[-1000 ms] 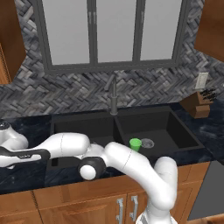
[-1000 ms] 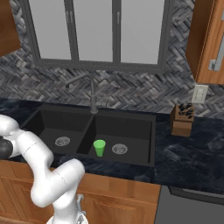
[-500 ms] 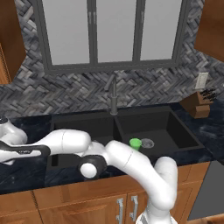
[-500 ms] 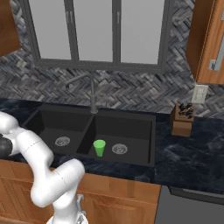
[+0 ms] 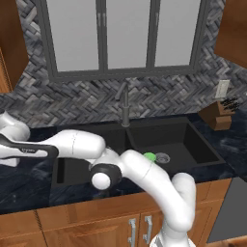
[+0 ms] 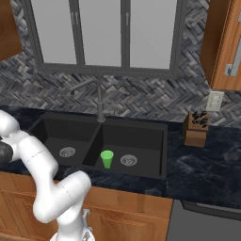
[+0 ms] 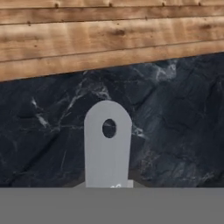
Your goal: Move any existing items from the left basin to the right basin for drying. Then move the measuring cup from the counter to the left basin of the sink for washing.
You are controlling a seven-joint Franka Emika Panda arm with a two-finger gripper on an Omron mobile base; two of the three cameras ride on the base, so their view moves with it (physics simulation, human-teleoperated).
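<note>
The measuring cup (image 7: 108, 146) shows in the hand view as a pale grey flat handle with a round hole, lying over the dark marbled counter (image 7: 175, 122). It reaches out from between my jaws. My gripper (image 5: 5, 161) is far out to the left of the sink (image 6: 132, 126), low over the counter, shut on the measuring cup. The green tumbler (image 6: 107, 158) stands upright in the right basin (image 6: 141, 141), beside its steel drain (image 6: 128, 160). The left basin (image 6: 56, 136) holds nothing but its drain (image 6: 67, 151).
A dark slim faucet (image 6: 99, 101) rises behind the sink's divider. A wooden knife block (image 6: 196, 128) stands on the counter at the right. Wood cabinet boards (image 7: 109, 35) lie beyond the counter's edge in the hand view. My arm (image 5: 77, 144) spans the left basin.
The jaws have closed the last bit onto the measuring cup. The arm has clearly risen. The tumbler has not moved.
</note>
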